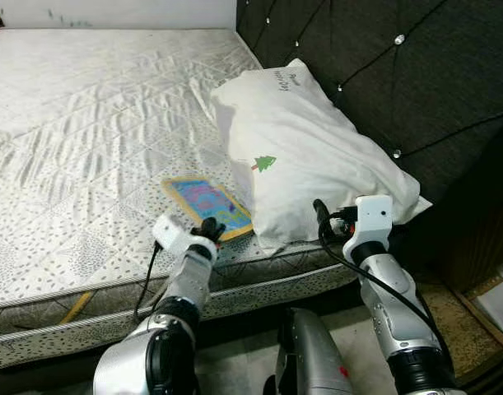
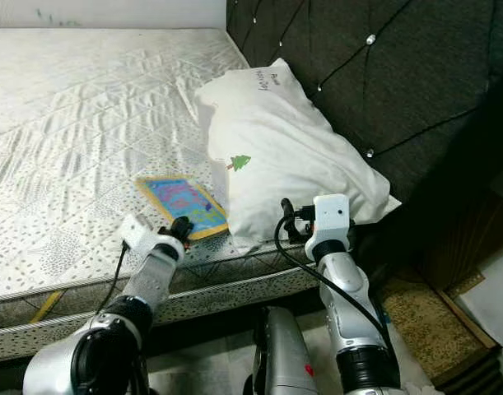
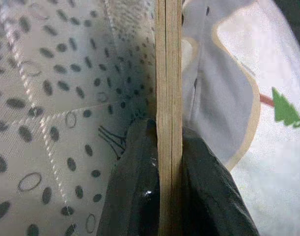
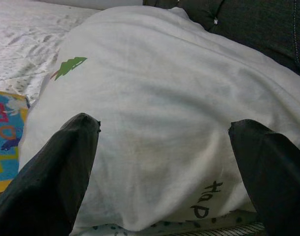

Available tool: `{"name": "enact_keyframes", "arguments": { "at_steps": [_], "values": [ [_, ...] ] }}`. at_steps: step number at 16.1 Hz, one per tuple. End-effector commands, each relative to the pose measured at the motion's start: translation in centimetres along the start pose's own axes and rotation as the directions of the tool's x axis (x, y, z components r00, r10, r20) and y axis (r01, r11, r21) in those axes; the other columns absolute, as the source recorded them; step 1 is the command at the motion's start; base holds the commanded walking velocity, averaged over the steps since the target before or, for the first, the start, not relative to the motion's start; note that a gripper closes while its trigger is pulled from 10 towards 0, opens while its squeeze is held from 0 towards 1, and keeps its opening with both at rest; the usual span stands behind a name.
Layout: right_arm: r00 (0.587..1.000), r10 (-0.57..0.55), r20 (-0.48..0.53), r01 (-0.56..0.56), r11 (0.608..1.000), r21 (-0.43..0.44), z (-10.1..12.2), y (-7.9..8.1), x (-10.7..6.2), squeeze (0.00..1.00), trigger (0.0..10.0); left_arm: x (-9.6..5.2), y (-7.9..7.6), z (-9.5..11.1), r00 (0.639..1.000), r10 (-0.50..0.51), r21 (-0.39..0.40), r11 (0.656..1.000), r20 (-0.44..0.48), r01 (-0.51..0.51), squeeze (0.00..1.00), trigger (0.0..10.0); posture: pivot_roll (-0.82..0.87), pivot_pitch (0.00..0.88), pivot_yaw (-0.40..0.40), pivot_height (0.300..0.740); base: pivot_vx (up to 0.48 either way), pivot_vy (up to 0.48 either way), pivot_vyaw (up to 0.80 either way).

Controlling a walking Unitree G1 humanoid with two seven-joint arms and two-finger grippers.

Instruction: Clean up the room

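Seen from the head camera's left eye, the left gripper (image 1: 210,228) meets the near corner of a flat, colourful puzzle board (image 1: 207,206) lying on the mattress (image 1: 86,123) close to the bed's front edge; the board's long axis runs diagonally away from that gripper toward the back left, its far side just beside the white pillow (image 1: 309,152). The right gripper (image 1: 321,216) hovers at the pillow's near end, the pillow stretching away toward the dark tufted headboard (image 1: 399,82). Along the left wrist, both black fingers (image 3: 135,191) are clamped on the board's thin wooden edge, which stands edge-on between them. Along the right wrist, the two fingers (image 4: 66,162) are spread wide, empty, the pillow straight ahead and the board off to one side.
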State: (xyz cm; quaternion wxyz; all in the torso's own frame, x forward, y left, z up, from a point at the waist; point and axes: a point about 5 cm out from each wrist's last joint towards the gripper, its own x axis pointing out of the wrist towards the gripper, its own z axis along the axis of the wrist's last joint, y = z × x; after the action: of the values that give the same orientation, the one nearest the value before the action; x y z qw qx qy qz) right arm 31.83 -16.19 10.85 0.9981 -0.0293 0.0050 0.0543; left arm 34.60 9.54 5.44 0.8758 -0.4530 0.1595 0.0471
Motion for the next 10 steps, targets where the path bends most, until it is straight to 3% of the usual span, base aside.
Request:
{"name": "enact_keyframes", "arguments": {
  "at_steps": [1, 2, 3, 4, 6, 10],
  "values": [
    [1.0, -0.011, 0.019, 0.012, 1.0, -0.005, 0.5, -0.2, 0.1, 0.0, 10.0, -0.1, -0.1, -1.3, 0.997, 0.049, 0.083, 0.996, -0.059, -0.044, 0.0, 10.0, -0.15, 0.032, -0.061, 0.523, 0.0, 0.0, 0.0],
    [1.0, -0.012, 0.019, 0.012, 1.0, -0.004, 0.5, -0.2, 0.2, 0.0, 10.0, -0.2, 0.1, -1.3, 0.997, 0.058, 0.082, 0.995, -0.054, -0.054, 0.0, 10.0, -0.15, 0.03, -0.06, 0.523, 0.0, 0.0, 0.0],
    [1.0, -0.012, 0.02, 0.012, 1.0, -0.005, 0.5, -0.2, 0.2, 0.0, 10.0, -0.2, 0.4, -1.3, 0.994, 0.081, 0.11, 0.991, -0.07, -0.073, 0.91, 10.0, -0.15, 0.027, -0.06, 0.523, 0.0, 0.0, 0.0],
    [1.0, -0.013, 0.02, 0.013, 1.0, -0.006, 0.5, -0.2, 0.2, 0.0, 10.0, -0.3, 0.7, -1.6, 0.99, 0.107, 0.138, 0.986, -0.089, -0.094, 1.0, 10.0, -0.15, 0.025, -0.058, 0.523, 0.0, 0.0, 0.0],
    [1.0, -0.015, 0.021, 0.015, 1.0, -0.009, 0.5, -0.3, 0.2, 0.0, 10.0, -0.7, 1.8, -2.4, 0.973, 0.181, 0.231, 0.962, -0.141, -0.145, 1.0, 10.0, -0.15, 0.022, -0.058, 0.523, 0.0, 0.0, 0.0],
    [1.0, -0.018, 0.021, 0.018, 1.0, -0.016, 0.5, -0.4, 0.2, 0.0, 10.0, -1.2, 2.6, -3.8, 0.946, 0.238, 0.303, 0.939, -0.219, -0.166, 1.0, 10.0, -0.15, 0.02, -0.061, 0.523, 0.0, 0.0, 0.0]
  ]
}}
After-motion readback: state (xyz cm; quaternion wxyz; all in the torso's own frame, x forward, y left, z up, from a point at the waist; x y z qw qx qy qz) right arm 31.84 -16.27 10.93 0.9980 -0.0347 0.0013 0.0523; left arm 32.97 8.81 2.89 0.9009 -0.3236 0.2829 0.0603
